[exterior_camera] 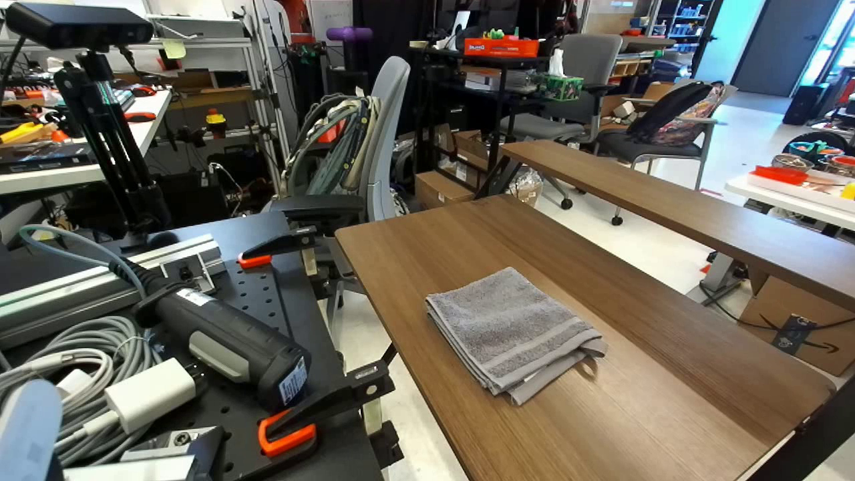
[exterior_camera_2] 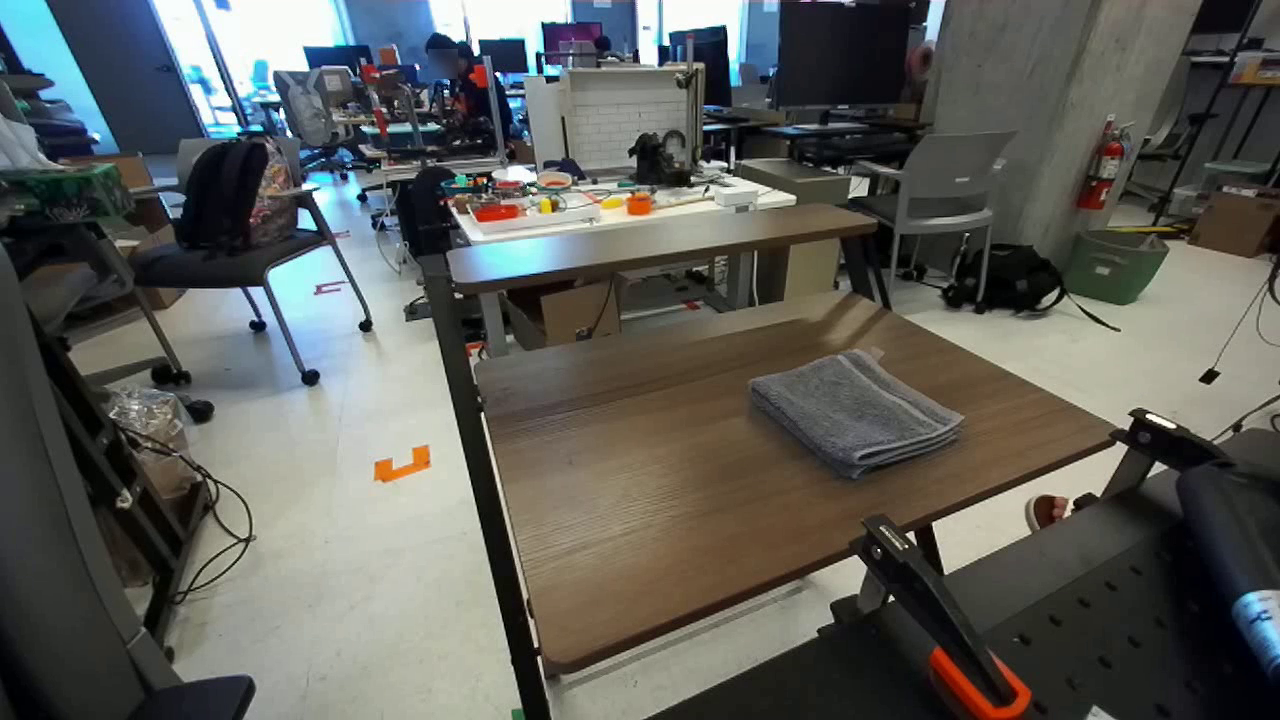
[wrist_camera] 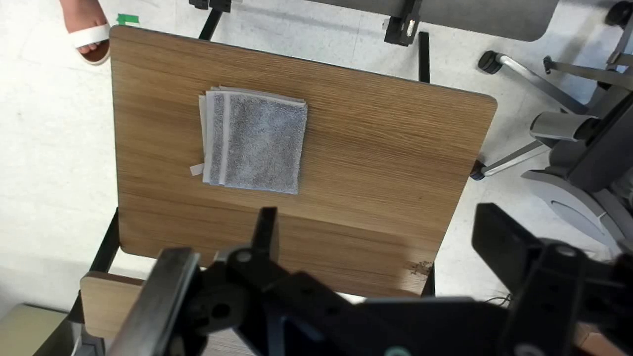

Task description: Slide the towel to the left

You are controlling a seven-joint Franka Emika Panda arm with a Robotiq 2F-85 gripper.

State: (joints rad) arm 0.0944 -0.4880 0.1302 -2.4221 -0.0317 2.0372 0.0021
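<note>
In an exterior view, the folded gray towel [exterior_camera: 511, 324] lies flat on the wood-grain tabletop [exterior_camera: 427, 247], nearer the edge that faces a black perforated workbench [exterior_camera: 304, 314]. Stacked layers show along its left side, a woven band [exterior_camera: 542, 346] follows its lower right side, and a small looped tag [exterior_camera: 590, 366] sticks out by the right-hand corner. Only here do the coiled gray cable [exterior_camera: 127, 327] and the white power adapter [exterior_camera: 150, 395] come into sight.

In an exterior view, and there alone, a red fire extinguisher [exterior_camera_2: 1105, 170] and a green bin [exterior_camera_2: 1115, 268] stand beyond the tabletop. The towel sits in the tabletop's right half, one corner pointing toward the camera.

The wrist view, looking down, alone shows the gripper [wrist_camera: 378, 212]. Its fingers [wrist_camera: 499, 235] stand wide apart, holding nothing, apart from the towel. The towel lies left of the tabletop's middle, toward the picture's upper edge, its sides nearly parallel with the tabletop's. It looks close to square, so no long axis can be told; the band runs up and down the picture, across the tabletop's length, at the towel's left side. A sandaled foot [wrist_camera: 91, 37] stands beside the tabletop's upper left corner.
</note>
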